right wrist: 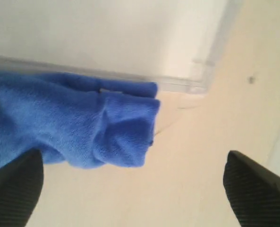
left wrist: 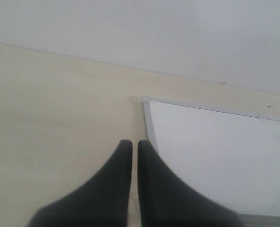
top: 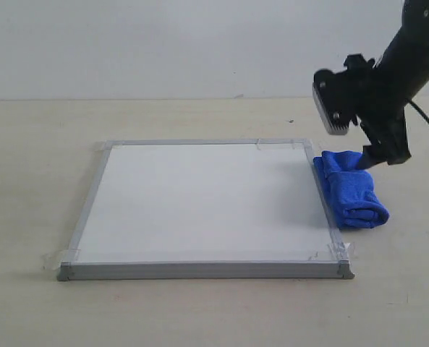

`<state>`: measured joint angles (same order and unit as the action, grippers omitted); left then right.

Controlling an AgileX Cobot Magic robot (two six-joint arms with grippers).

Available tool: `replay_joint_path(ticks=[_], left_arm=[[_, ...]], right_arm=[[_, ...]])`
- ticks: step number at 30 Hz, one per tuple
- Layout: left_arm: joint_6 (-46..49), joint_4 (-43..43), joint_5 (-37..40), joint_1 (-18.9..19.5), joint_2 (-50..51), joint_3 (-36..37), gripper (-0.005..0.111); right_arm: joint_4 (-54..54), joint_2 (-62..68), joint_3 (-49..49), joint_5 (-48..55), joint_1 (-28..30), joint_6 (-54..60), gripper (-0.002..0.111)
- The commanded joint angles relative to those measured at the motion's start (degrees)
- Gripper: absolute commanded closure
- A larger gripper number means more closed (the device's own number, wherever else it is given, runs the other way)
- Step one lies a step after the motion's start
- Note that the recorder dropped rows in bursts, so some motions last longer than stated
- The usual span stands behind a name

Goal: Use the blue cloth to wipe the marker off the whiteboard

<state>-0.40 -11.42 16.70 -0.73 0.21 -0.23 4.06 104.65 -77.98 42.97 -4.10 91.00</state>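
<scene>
The whiteboard (top: 200,202) lies flat on the table, and no red marker line shows on its white surface in any view. The blue cloth (top: 351,189) lies bunched on the table against the board's right edge. My right gripper (top: 379,155) hovers just above the cloth's far end. In the right wrist view it (right wrist: 132,182) is open wide with only bare table between the fingers; the cloth (right wrist: 73,123) and the board's corner (right wrist: 106,33) lie ahead. My left gripper (left wrist: 135,144) is shut on nothing, near a corner of the board (left wrist: 215,156). It is outside the exterior view.
The beige table (top: 40,144) spreads around the board on all sides. A pale wall (top: 163,43) stands behind it. Clear tape (top: 337,249) holds the board's corners. A black cable (top: 427,123) trails from the right arm.
</scene>
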Motion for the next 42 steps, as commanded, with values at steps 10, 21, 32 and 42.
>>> replay_joint_path(ticks=[10,21,32,42], left_arm=[[0.0,0.2,0.1,0.2,-0.2,0.2,0.102],[0.0,0.2,0.1,0.2,-0.2,0.2,0.102],[0.0,0.2,0.1,0.2,-0.2,0.2,0.102],[0.0,0.2,0.1,0.2,-0.2,0.2,0.102]], right_arm=[[11.9,-6.2,0.0,3.4,0.2,-48.9,0.071],[11.2,-5.5,0.1,2.6,0.2,-65.2,0.107],[-1.7,5.7,0.1,3.6,0.1,-89.5,0.107],[-5.2,13.9,0.1,8.3,0.1,-92.1,0.109]])
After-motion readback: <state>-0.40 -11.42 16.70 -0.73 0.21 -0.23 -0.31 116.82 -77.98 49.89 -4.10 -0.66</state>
